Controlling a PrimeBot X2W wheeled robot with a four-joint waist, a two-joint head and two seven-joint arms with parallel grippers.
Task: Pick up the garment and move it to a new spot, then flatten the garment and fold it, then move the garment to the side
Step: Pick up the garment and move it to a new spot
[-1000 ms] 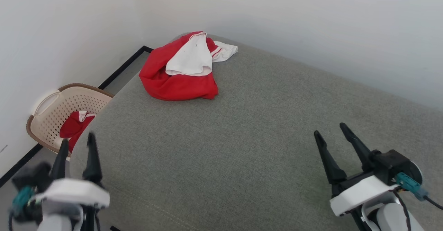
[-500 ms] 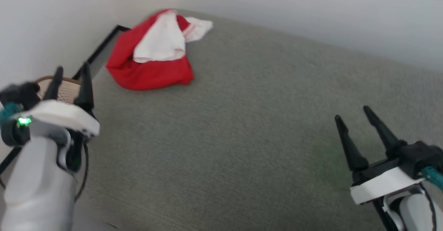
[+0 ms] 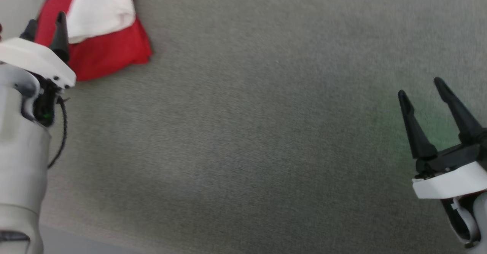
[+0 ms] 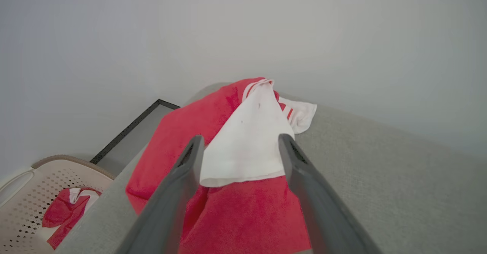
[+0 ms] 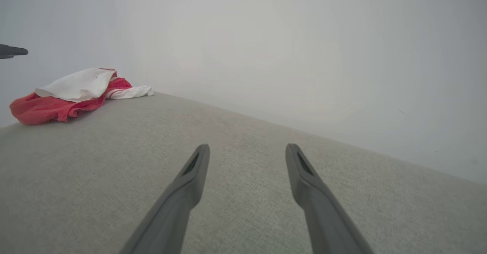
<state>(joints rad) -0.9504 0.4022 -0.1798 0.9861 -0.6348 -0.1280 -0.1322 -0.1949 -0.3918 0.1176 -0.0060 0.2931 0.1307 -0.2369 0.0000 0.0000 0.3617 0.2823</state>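
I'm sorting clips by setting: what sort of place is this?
Probably a home-style laundry corner: a crumpled red-and-white garment lies on a grey fabric-covered surface, with a perforated laundry basket beside it, against a plain white wall.

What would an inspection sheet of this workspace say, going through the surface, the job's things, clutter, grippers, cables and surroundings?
Surface: grey fabric surface, flat.
Job's things: red-and-white garment, crumpled at the far left corner, not yet flattened or folded.
Clutter: beige laundry basket beside the surface, holding another red-and-white cloth.
Grippers: left gripper open, aimed at the garment, not gripping it; right gripper open over bare surface, holding nothing.
Cables: black cable looping beside the left wrist.
Surroundings: pale wall; black strip along the floor at its foot.
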